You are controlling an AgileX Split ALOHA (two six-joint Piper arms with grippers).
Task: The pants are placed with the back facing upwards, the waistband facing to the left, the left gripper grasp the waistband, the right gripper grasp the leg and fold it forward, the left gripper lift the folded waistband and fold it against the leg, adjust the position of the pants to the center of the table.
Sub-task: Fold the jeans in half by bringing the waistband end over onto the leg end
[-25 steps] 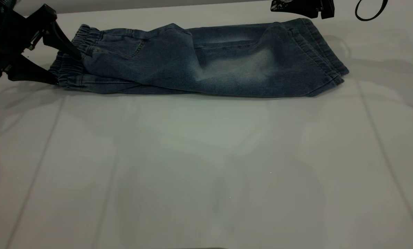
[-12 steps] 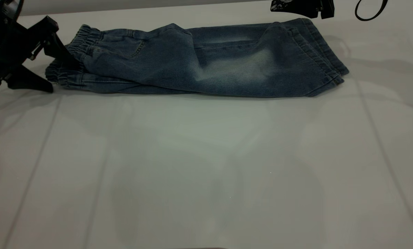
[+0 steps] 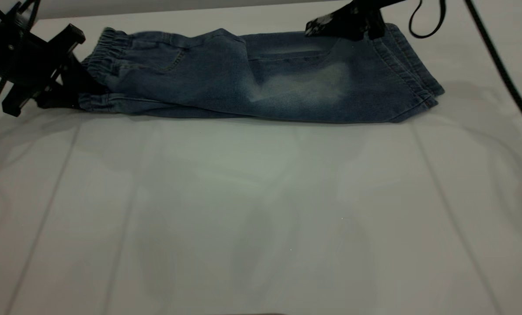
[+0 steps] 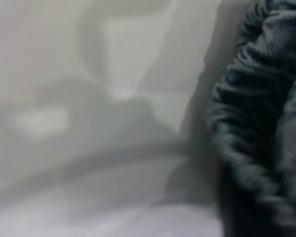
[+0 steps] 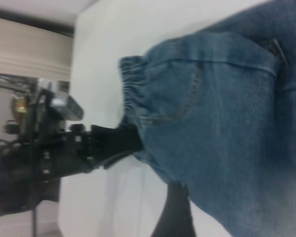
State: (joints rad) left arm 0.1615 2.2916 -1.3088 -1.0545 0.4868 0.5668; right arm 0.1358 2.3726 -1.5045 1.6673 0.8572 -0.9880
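The blue denim pants (image 3: 261,83) lie folded lengthwise across the far part of the table (image 3: 261,210). Their ruffled waistband (image 3: 108,48) is at the left and the leg (image 3: 304,87) with its faded patch is on top. My left gripper (image 3: 79,87) is at the left end, shut on the near part of the waistband. The right wrist view shows that left gripper (image 5: 123,140) biting the waistband (image 5: 130,94), and the gathered waistband (image 4: 256,113) fills one side of the left wrist view. My right gripper (image 3: 326,26) hangs low over the leg's far edge.
A thick black cable (image 3: 501,65) runs diagonally over the table's right side. A thin looped cable (image 3: 422,22) hangs behind the right gripper. The hems (image 3: 418,74) end near the right. Bare tabletop stretches in front of the pants.
The left gripper's fingers, spread around the waistband before, have closed onto it and slid slightly right. The right gripper has come down and left from the far edge to above the leg.
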